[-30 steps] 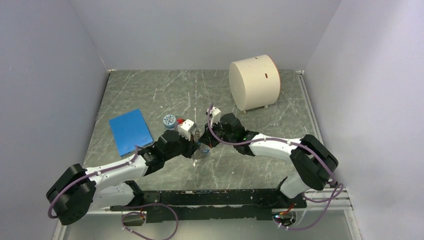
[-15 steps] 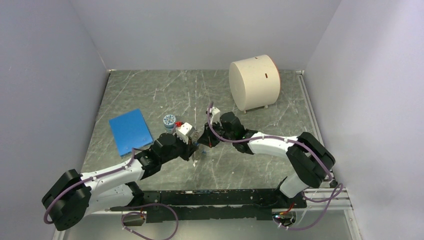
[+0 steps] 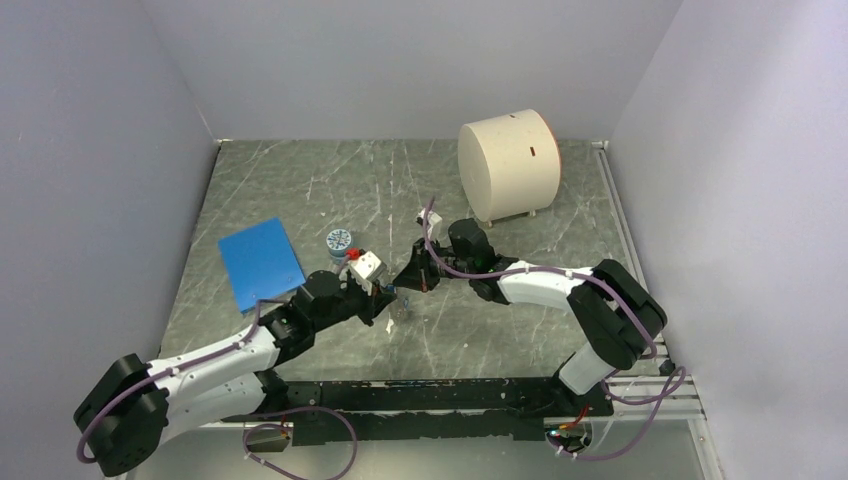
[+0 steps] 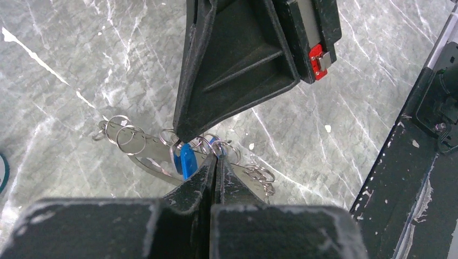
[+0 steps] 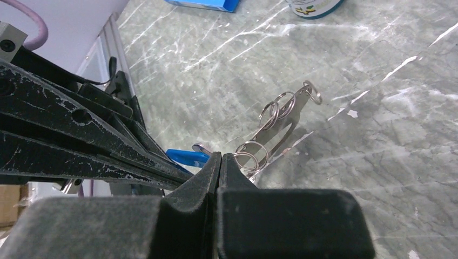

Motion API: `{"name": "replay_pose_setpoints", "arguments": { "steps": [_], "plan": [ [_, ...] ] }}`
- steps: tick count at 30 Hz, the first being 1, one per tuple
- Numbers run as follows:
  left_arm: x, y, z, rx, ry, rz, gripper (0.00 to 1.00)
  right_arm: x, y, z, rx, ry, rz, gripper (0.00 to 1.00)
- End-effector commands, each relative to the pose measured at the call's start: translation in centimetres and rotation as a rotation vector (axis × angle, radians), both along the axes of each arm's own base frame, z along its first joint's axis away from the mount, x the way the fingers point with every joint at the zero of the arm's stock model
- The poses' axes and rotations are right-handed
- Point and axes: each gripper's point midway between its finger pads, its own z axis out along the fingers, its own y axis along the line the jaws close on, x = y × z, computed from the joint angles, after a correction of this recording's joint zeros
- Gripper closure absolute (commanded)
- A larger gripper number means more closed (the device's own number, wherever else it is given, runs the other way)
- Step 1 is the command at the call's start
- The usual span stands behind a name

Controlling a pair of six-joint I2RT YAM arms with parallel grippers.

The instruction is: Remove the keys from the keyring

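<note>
**Keyring handling: both grippers on the bunch**

Location: the keyring [image 4: 151,160] lies low over the grey table [image 4: 65,65], between the two arms and a little in front of them. It carries a string of small split rings [image 4: 125,136]. The only key I can make out clearly is the blue key [image 4: 187,161], sitting at the middle of the bunch, with a second blue piece near it. If there are other colours, they are hidden or too small to see.

Left gripper [image 4: 216,160]: fingers pressed together with no gap. The tips seem to pinch one small ring of the keyring just beside the blue key.

Right gripper [image 5: 219,156]: also fully closed. In the left wrist view its tip meets the head end of the blue key. I judge that it grips there, but the contact itself is hidden.

Handling, my judgement: the bunch is very light, so it follows whichever gripper pulls. The wire is thin, stiff and springy, and smooth metal is likely to slip out of the fingers. The plastic head is the widest and least slippery place to grip. I want one gripper on the wire next to the key to brace it, and the other on the head.
</note>
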Motion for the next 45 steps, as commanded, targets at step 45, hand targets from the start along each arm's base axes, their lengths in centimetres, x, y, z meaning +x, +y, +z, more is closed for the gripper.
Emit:
{"name": "replay_pose_setpoints", "arguments": {
  "steps": [45],
  "plan": [
    [0.7,0.3,1.5,-0.098,0.038,0.069,0.97,0.4,-1.7,5.9,0.253,-0.243,0.001,1.00]
  ]
}}
